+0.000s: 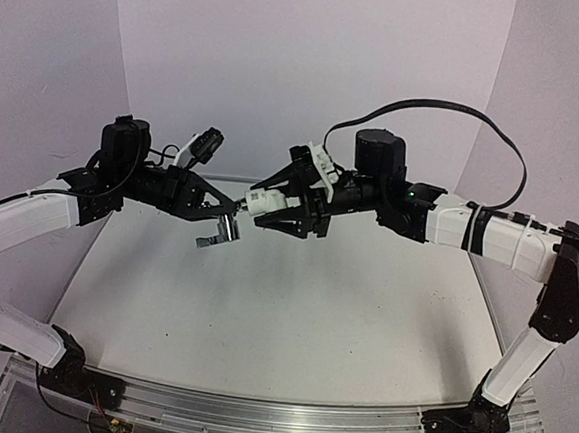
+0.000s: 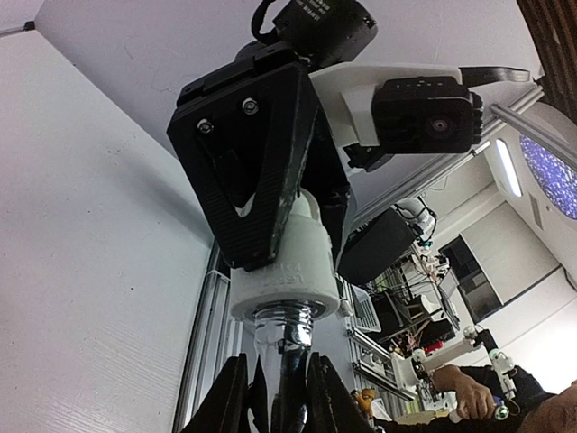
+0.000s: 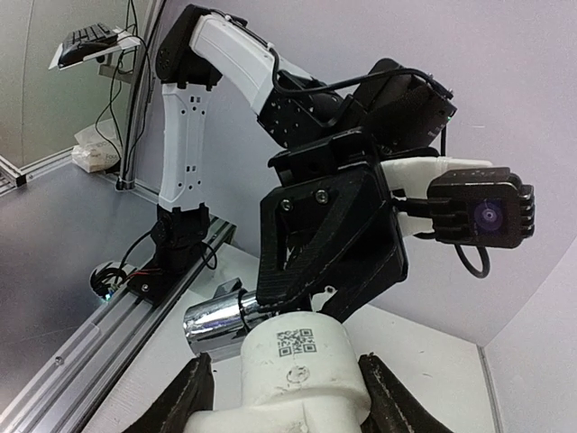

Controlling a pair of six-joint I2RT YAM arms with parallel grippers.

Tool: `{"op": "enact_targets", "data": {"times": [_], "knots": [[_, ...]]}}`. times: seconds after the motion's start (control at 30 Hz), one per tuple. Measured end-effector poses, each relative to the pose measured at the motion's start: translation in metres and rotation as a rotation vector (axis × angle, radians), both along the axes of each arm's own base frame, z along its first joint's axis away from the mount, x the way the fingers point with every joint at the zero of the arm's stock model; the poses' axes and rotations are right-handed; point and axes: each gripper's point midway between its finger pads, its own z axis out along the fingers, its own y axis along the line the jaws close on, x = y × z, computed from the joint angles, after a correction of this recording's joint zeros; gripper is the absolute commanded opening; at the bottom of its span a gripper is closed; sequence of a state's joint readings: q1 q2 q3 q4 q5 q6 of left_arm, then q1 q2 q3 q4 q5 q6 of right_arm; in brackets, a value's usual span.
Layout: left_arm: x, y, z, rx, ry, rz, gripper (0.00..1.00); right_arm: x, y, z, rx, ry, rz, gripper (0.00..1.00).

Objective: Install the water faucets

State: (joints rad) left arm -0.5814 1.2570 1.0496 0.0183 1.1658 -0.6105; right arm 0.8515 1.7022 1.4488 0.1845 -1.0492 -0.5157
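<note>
My left gripper point(image 1: 231, 215) is shut on the shiny silver water faucet point(image 1: 218, 233), held in the air above the table's far middle. My right gripper point(image 1: 260, 206) is shut on a white plastic elbow fitting point(image 1: 268, 201) and faces the left one. In the left wrist view my left gripper point(image 2: 275, 379) holds the faucet point(image 2: 302, 338) with its threaded end inside the fitting's round mouth point(image 2: 287, 271). In the right wrist view my right gripper point(image 3: 284, 379) grips the fitting point(image 3: 297, 356), and the faucet's chrome body point(image 3: 215, 325) sticks out to its left.
The white table top point(image 1: 292, 307) lies below both grippers. An aluminium rail point(image 1: 254, 414) with the arm bases runs along the near edge. White backdrop walls point(image 1: 311, 68) stand at the back and sides. The right arm's black cable point(image 1: 448, 109) loops overhead.
</note>
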Motion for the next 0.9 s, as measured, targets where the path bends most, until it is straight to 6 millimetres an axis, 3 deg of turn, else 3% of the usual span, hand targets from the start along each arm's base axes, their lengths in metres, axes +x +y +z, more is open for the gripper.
{"op": "enact_targets", "data": {"times": [0.43, 0.9], "knots": [[0.005, 0.0, -0.02, 0.078, 0.049, 0.035, 0.0, 0.004, 0.002, -0.021, -0.093, 0.141, 0.011, 0.0], [0.018, 0.001, -0.028, 0.118, -0.052, 0.1, 0.0, 0.019, 0.014, -0.014, -0.094, 0.488, -0.013, 0.0]]}}
